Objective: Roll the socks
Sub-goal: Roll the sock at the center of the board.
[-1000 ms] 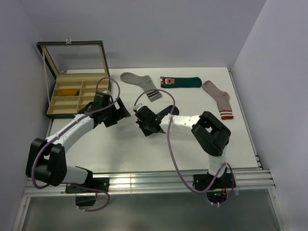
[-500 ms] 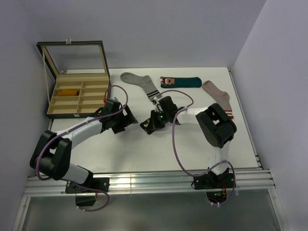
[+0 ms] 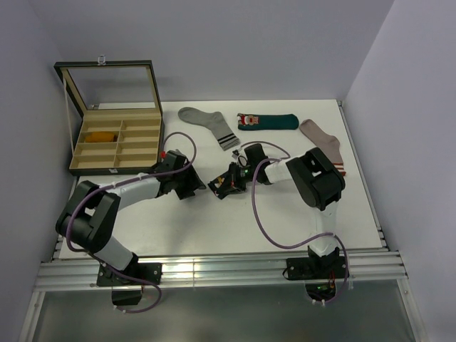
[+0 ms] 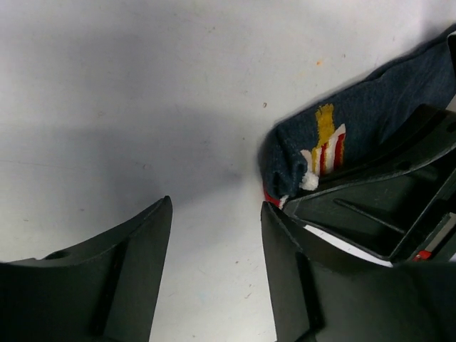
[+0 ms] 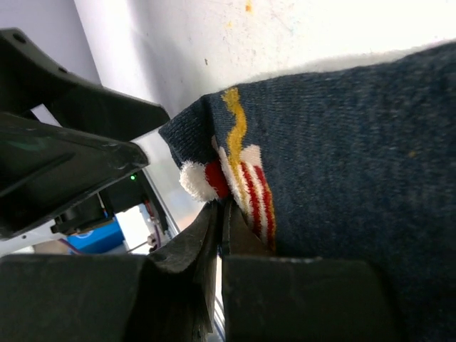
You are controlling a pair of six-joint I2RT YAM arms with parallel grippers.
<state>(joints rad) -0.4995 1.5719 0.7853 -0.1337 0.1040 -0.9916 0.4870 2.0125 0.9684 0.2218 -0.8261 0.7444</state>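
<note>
Right wrist view: clamped together on an edge of the navy sock with the right gripper, probably anchoring it for rolling. On the left gripper, spread apart, empty, sock just outside one finger.

Near half of the table — bare, passable. Between the left gripper jaws: bare tabletop. Its right side is blocked by the right gripper, clamped on the navy sock. The open box — obstacle at far left.

Left hand has neared the navy sock.
</note>
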